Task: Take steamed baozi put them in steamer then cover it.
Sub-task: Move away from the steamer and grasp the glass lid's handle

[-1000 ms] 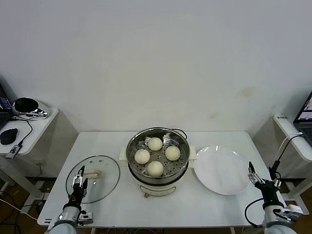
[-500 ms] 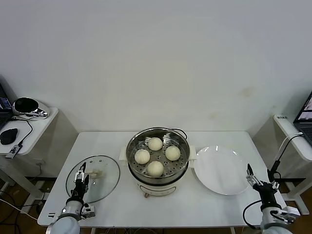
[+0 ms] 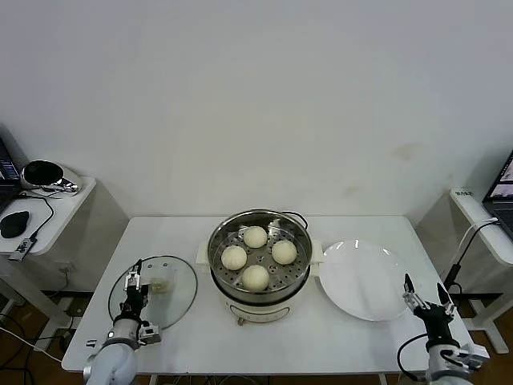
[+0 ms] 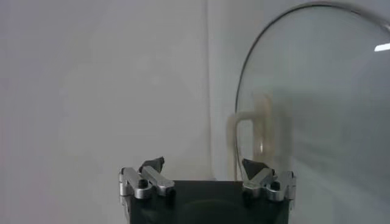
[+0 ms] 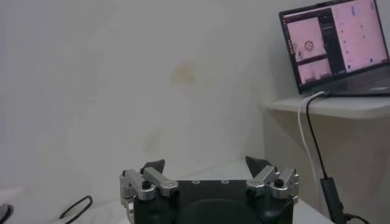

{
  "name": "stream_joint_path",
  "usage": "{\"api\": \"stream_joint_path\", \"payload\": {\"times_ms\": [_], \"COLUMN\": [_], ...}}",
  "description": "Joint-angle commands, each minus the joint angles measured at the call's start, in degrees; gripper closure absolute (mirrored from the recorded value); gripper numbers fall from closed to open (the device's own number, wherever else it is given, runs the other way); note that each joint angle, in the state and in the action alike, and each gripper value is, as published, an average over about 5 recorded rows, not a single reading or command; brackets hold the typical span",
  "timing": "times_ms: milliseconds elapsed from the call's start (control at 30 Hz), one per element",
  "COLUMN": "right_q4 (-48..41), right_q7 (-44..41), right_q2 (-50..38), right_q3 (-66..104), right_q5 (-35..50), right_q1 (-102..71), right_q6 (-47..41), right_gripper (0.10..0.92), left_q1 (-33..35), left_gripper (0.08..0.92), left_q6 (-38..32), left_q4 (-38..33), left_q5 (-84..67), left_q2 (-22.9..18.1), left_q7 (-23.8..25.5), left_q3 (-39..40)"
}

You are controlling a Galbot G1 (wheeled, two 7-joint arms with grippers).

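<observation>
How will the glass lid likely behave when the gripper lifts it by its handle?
Probably rigid but fragile: the lid is clear glass with a metal rim. Lying flat on the table, it shouldn't roll. Its smooth oblong handle may slip, and the wide disc could tilt if gripped off-centre.

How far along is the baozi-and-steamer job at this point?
Done: all four steamed baozi sit in the steamer, and the white plate is bare. In hand: nothing; the left pincer, open, is at the cover lying flat on the table; the right pincer waits open. Left: grasp the cover and set it on.
</observation>
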Motion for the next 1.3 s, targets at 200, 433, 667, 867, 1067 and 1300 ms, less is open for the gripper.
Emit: {"api": "stream_joint_path", "payload": {"times_ms": [200,433,667,867,1067,1300], "right_q4": [0.4,1.0,1.5,1.8,1.9,1.7], "right_q7": [0.1,0.0,0.0,0.0,-0.1,-0.1], "right_q2": [0.3,0.3,0.2,0.3,0.6,0.7], "right_q3": [-0.2,0.0,0.2,0.2,0.2,0.1], "right_q5": [-1.2,-1.4,-1.4,-1.5,-1.8,-2.2], "right_q1": [-0.1,-0.8,-0.9,-1.2,-1.3,-1.3], "right_q6": [0.0,-0.1,-0.2,-0.2,0.0,0.0], "right_gripper": [0.203,0.203,0.203,0.203,0.203,0.203], "left_q1": [-2.6,-3.9,-4.1,-4.0,-4.0,-4.2], "left_gripper": [0.177,0.177,0.178,0.267,0.440,0.640], "left_q6": [2.5,1.4,0.1,-1.0,-1.3,-1.5], "left_q4": [3.5,7.4,9.3,9.6,9.8,10.2], "left_q5": [-3.2,-5.1,-5.6,-5.7,-5.8,-5.8], "left_q2": [-1.0,-2.0,-2.4,-2.1,-2.0,-1.9], "left_q7": [-3.7,-7.7,-9.4,-9.1,-8.9,-9.0], "left_q3": [0.7,0.8,1.0,1.0,1.1,1.0]}}
